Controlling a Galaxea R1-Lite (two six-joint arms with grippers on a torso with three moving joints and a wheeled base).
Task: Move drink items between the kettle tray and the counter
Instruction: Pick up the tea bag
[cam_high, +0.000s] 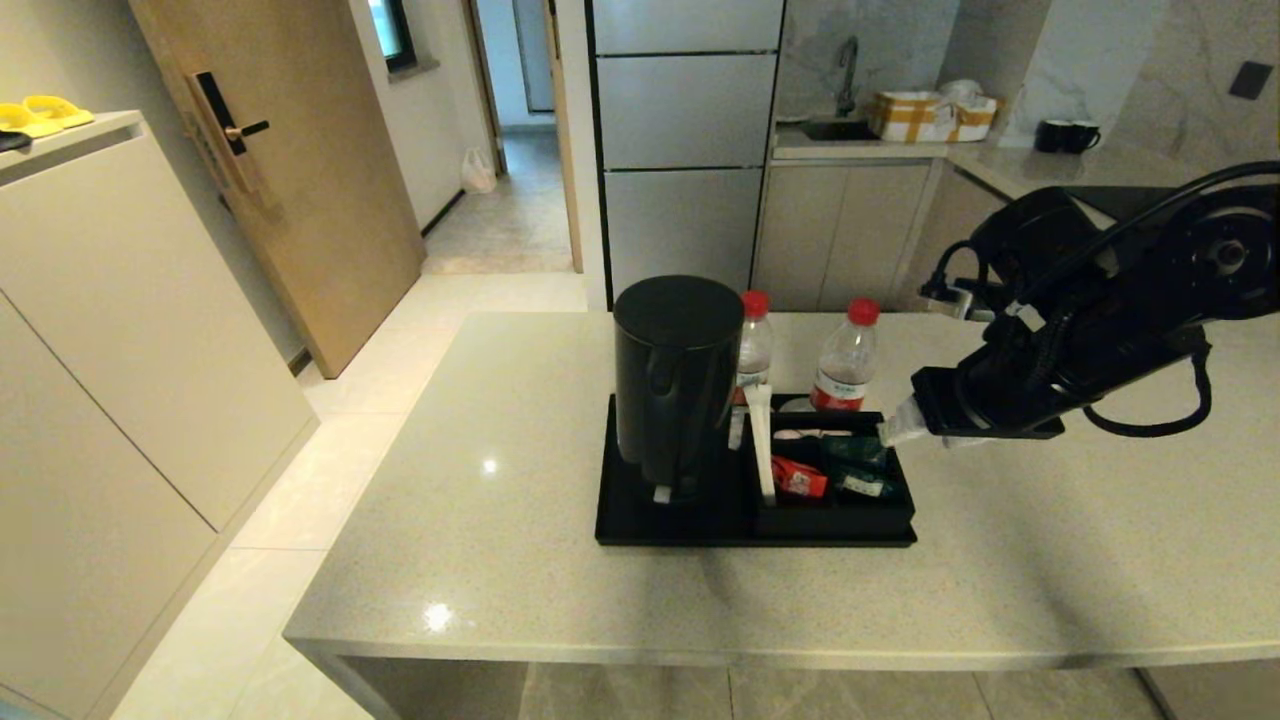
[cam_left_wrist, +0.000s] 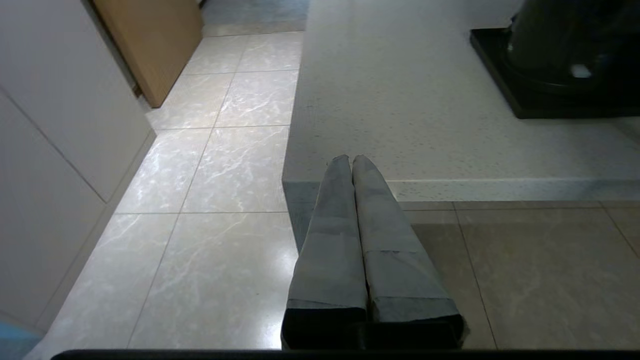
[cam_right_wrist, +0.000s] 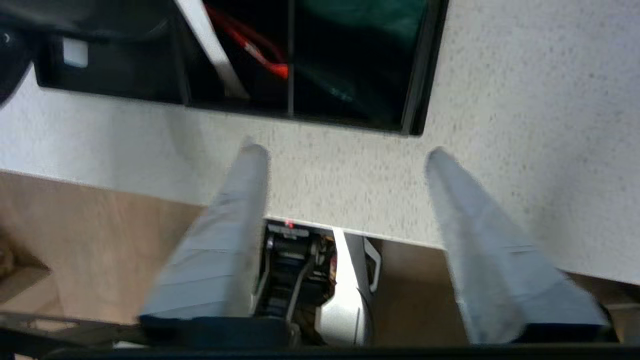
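A tall black kettle (cam_high: 678, 385) stands on the flat black kettle tray (cam_high: 640, 528) in the middle of the beige counter (cam_high: 480, 480). Two red-capped water bottles (cam_high: 754, 345) (cam_high: 846, 362) stand behind it, at the tray's far side. The raised sachet box (cam_high: 835, 515) holds dark green sachets (cam_high: 856, 450) (cam_right_wrist: 370, 20) and a red one (cam_high: 798, 478). My right gripper (cam_high: 893, 432) (cam_right_wrist: 345, 152) hovers open and empty at the box's right edge, above the counter (cam_right_wrist: 525, 100). My left gripper (cam_left_wrist: 351, 159) is shut and empty, low at the counter's front left corner (cam_left_wrist: 425, 125).
A white stick packet (cam_high: 762, 440) pokes up beside the box's left divider. Pale cupboards (cam_high: 120, 330) and a wooden door (cam_high: 300, 170) are at the left over tiled floor (cam_left_wrist: 210, 165). A farther worktop carries a cardboard box (cam_high: 930, 115) and black mugs (cam_high: 1065, 135).
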